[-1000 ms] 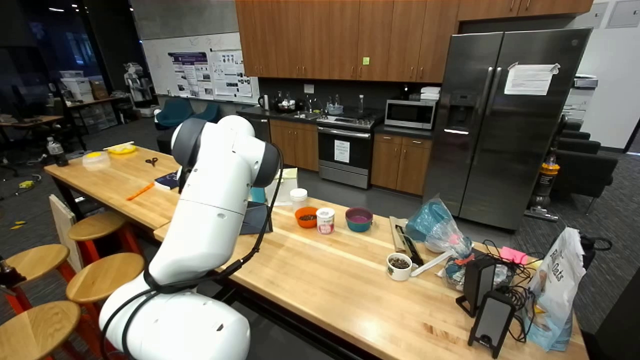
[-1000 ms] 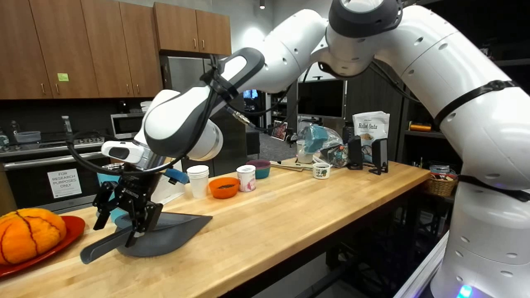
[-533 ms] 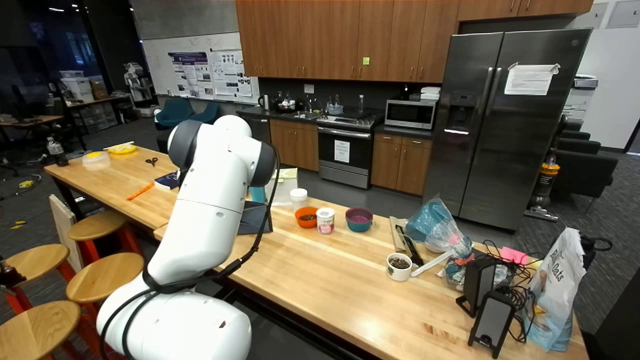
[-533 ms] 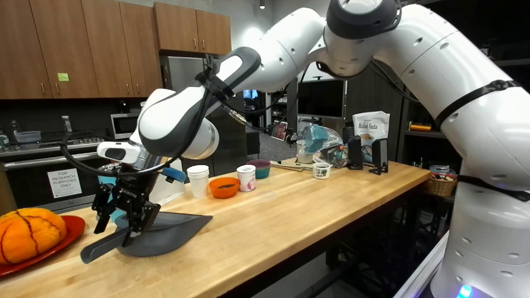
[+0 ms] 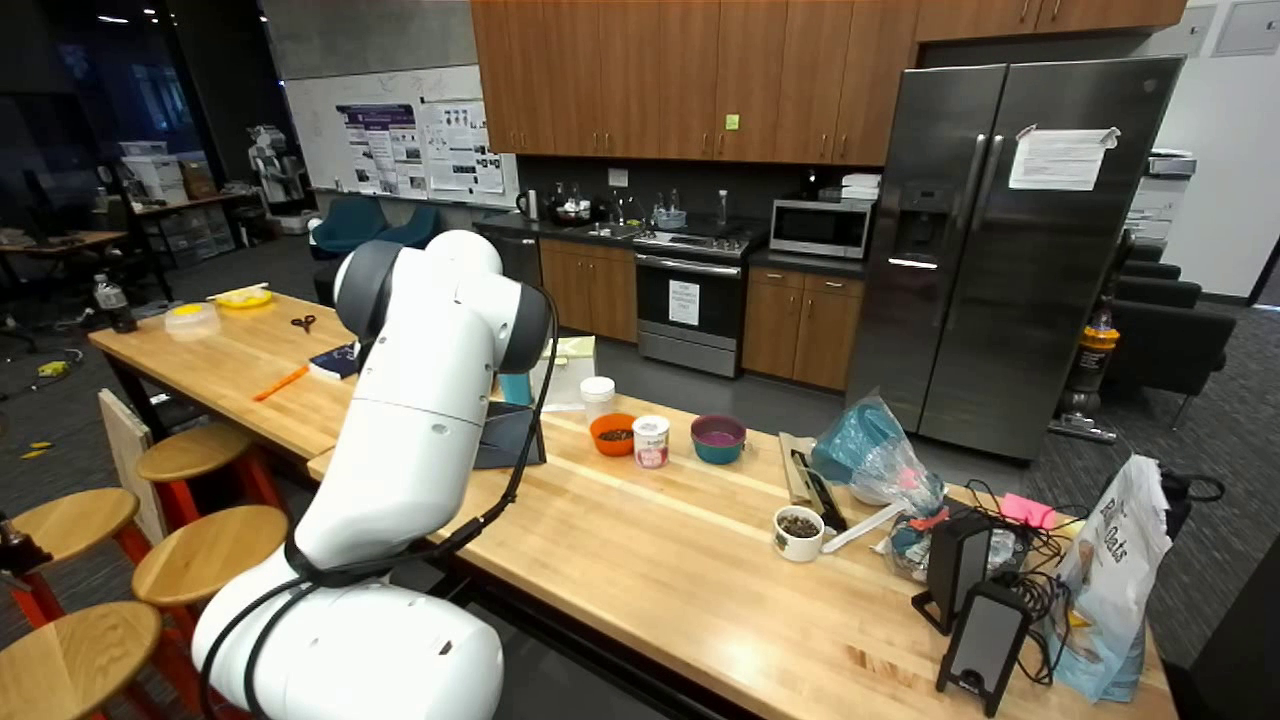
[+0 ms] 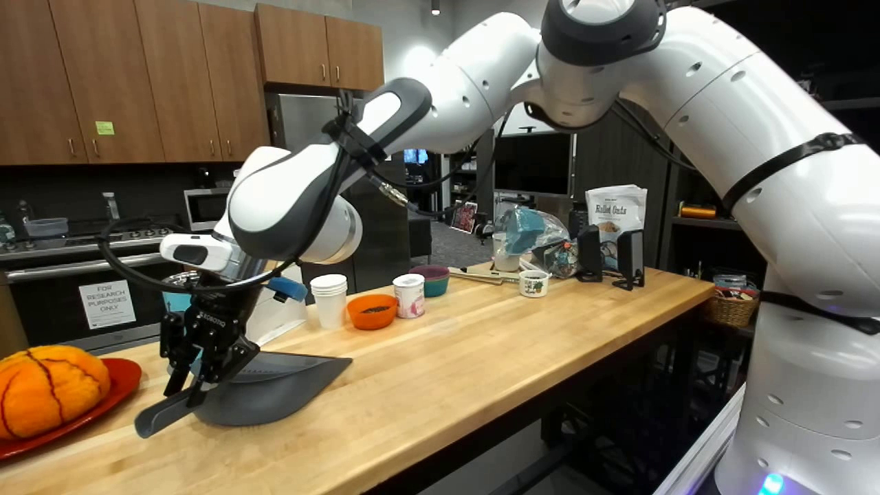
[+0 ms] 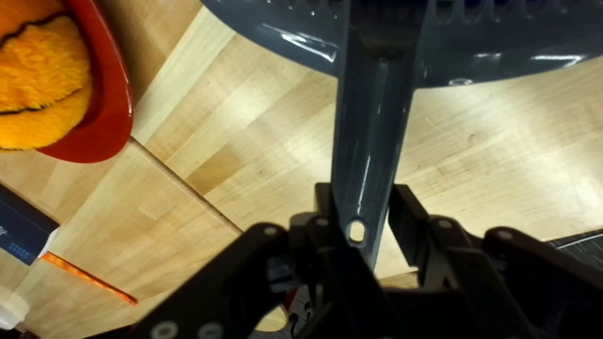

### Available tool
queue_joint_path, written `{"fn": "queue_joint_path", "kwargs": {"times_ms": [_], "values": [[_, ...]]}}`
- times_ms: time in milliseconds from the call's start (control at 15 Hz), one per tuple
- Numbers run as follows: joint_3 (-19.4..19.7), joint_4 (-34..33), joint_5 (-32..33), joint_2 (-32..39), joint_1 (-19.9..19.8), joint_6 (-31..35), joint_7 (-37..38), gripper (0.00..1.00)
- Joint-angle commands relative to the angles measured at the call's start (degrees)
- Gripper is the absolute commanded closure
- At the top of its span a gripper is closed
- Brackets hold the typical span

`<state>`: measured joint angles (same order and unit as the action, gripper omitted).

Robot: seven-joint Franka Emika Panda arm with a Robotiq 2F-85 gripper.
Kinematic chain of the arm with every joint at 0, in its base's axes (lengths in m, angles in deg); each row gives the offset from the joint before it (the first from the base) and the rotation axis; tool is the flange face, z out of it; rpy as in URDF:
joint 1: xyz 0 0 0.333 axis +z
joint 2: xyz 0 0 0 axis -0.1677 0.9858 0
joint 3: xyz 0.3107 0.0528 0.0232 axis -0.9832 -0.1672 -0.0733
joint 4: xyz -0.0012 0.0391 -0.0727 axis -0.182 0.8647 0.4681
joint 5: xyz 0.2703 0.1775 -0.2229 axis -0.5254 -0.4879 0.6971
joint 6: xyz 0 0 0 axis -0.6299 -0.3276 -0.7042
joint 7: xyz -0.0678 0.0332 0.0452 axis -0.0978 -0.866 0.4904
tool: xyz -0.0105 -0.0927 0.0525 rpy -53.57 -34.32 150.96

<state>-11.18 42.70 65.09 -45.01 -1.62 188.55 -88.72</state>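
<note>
My gripper [image 7: 362, 200] has its fingers on either side of the handle [image 7: 370, 127] of a dark grey dustpan [image 6: 271, 405]. Both fingertips meet the handle's edges just above its oval hole in the wrist view. The pan [image 7: 476, 52] itself fills the top of that view and bears a row of teeth. In an exterior view the gripper [image 6: 182, 393] slants down to the handle, and the pan lies on the wooden table. Elsewhere the arm hides the gripper, leaving only part of the dustpan [image 5: 510, 440] visible.
A red plate [image 7: 123, 117] with an orange plush pumpkin [image 6: 51, 392] sits near the handle's end. Beyond the pan stand white cups [image 6: 328, 302], an orange bowl [image 6: 364, 320] and a white can [image 6: 409, 297]. A dark book [image 7: 23, 226] lies beside an orange stick [image 7: 89, 278].
The gripper's fingers have come together from wide apart onto the handle. The arm shifted slightly toward the pumpkin's side, then held nearly still. The dustpan has barely moved.
</note>
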Motion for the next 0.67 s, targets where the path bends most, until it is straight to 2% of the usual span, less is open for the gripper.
{"fn": "queue_joint_path", "kwargs": {"times_ms": [0,67,133,267,600], "values": [[0.1,1.0,-2.2,-0.9,-0.7,1.9,-1.2,0.92],[0.0,1.2,-2.5,-1.0,-0.8,2.3,-1.1,0.92],[-0.1,1.3,-2.8,-1.0,-1.0,2.5,-1.2,0.42],[-0.1,1.1,-2.9,-0.9,-0.9,2.5,-1.2,0.38],[0.0,0.3,-2.7,-0.4,-0.6,1.7,-1.3,0.05]]}}
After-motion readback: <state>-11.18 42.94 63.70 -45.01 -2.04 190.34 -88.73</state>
